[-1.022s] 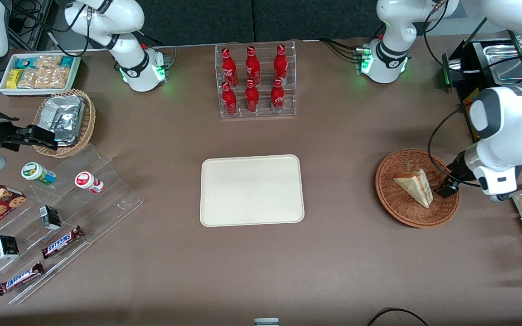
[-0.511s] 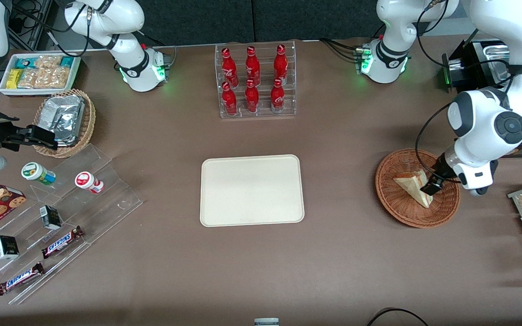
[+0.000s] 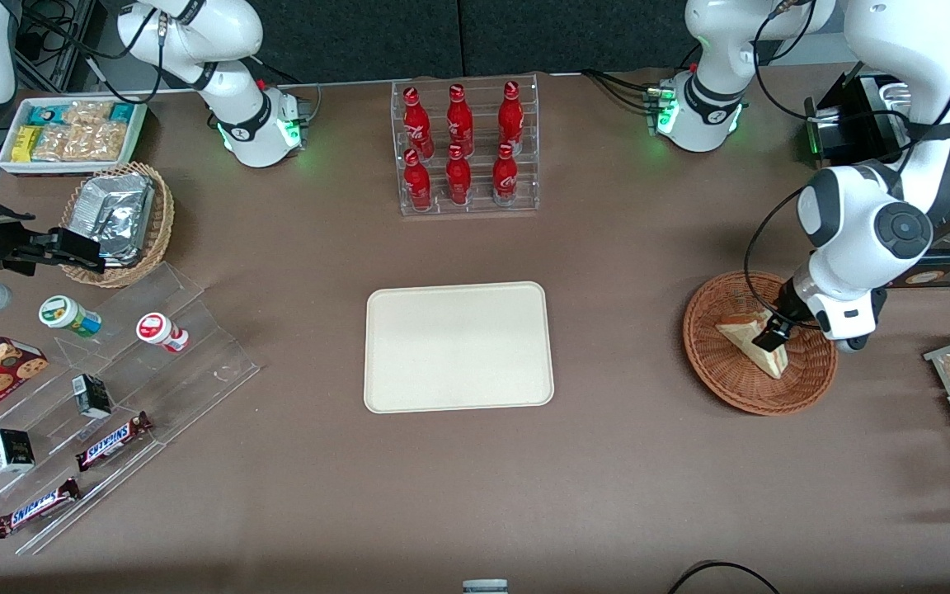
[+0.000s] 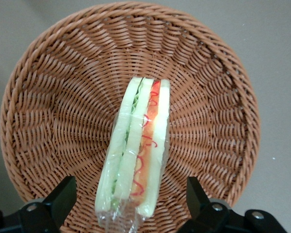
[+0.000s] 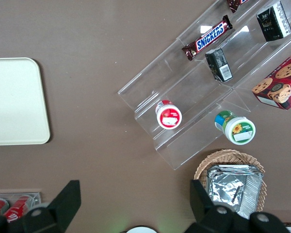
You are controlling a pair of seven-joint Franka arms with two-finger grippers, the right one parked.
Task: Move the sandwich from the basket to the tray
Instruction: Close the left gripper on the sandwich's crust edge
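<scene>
The flat cream-white rectangular tray [image 3: 458, 346] is seen at the table's middle. Toward the working arm's end, the triangular white-bread sandwich [image 4: 136, 160] lies in the round reddish-brown wicker basket [image 4: 34, 126]. The left arm's gripper [image 4: 128, 204] is held above it, fingers [image 4: 63, 196] spread wide on either side.

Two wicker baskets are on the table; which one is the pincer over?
The reddish-brown basket holding the sandwich: the open pincer hangs over it, straddling the sandwich. The tan basket holds foil packets.
</scene>
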